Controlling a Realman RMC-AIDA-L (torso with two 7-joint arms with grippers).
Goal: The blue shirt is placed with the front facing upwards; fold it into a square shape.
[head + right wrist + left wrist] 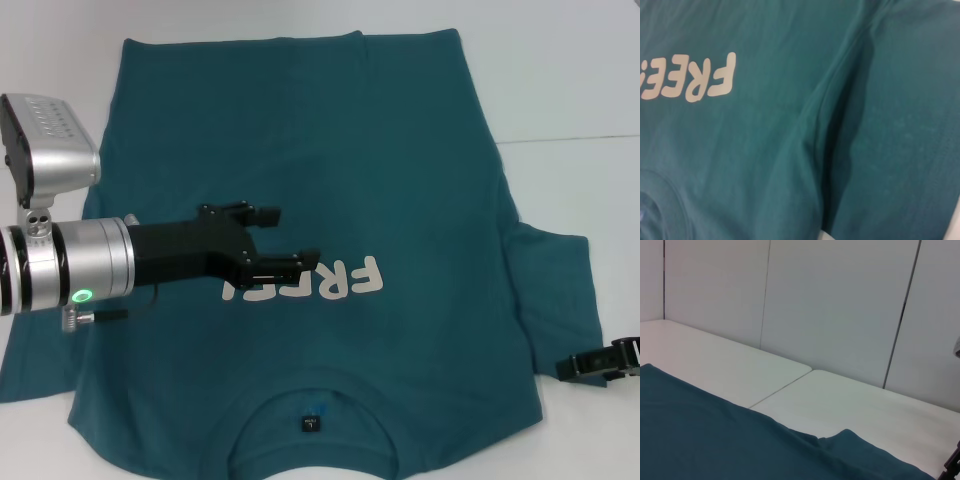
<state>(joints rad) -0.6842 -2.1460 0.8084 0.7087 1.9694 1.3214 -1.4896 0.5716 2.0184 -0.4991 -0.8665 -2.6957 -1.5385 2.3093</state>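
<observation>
The blue shirt point(400, 160) lies flat, front up, on the white table point(570, 80), collar near me, and my left claw point(282, 235) hangs over its chest with fingers open and nothing in them, while my right claw point(600, 362) waits beside the right sleeve.
</observation>
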